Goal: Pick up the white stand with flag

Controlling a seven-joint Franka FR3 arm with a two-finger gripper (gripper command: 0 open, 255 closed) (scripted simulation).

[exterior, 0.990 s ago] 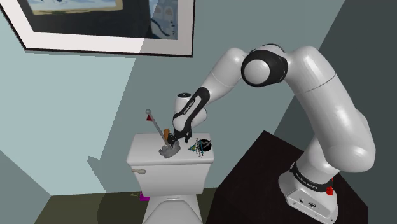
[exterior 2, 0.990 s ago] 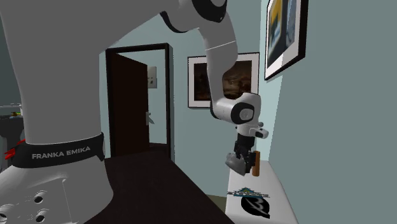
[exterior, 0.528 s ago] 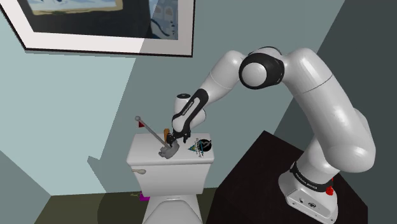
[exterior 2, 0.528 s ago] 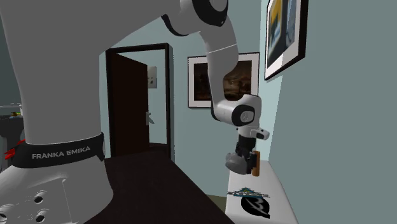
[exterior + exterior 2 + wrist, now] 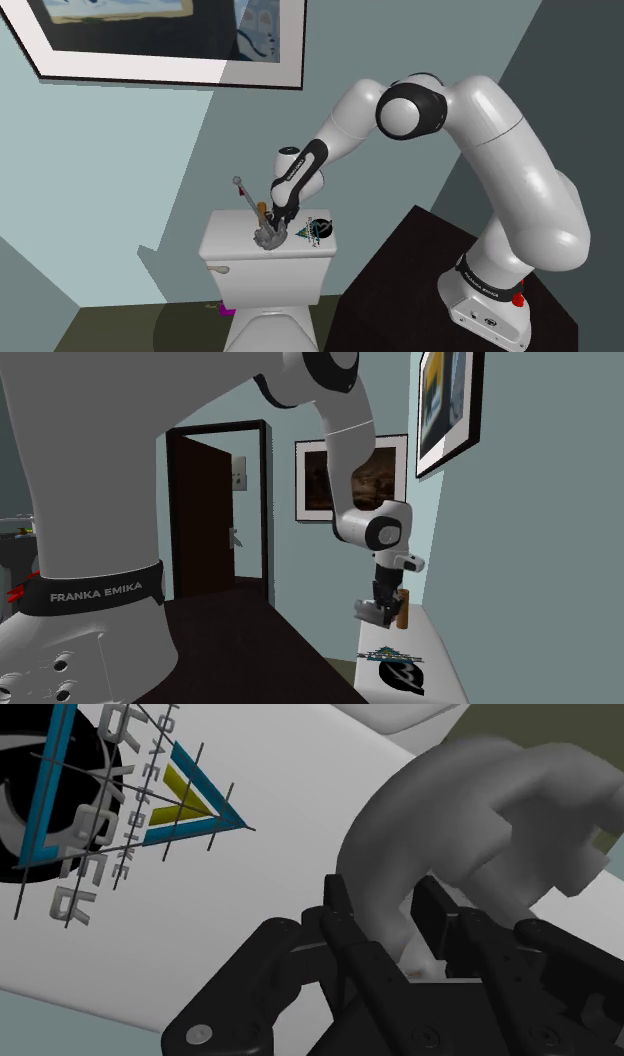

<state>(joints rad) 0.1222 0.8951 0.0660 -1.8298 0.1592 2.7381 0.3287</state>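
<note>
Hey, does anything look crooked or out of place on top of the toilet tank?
Yes. The grey stand is tipped over the tank lid: its thin pole leans toward the shoulder view's left instead of standing upright. The gripper is shut on the stand's curved base. Nothing looks spilled or broken.

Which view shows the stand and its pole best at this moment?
The shoulder view: the grey stand with thin pole shows whole, tilted, over the white toilet tank. The wrist view shows its curved base clasped in the black claw; the second exterior view, a grey lump beside the claw.
</note>
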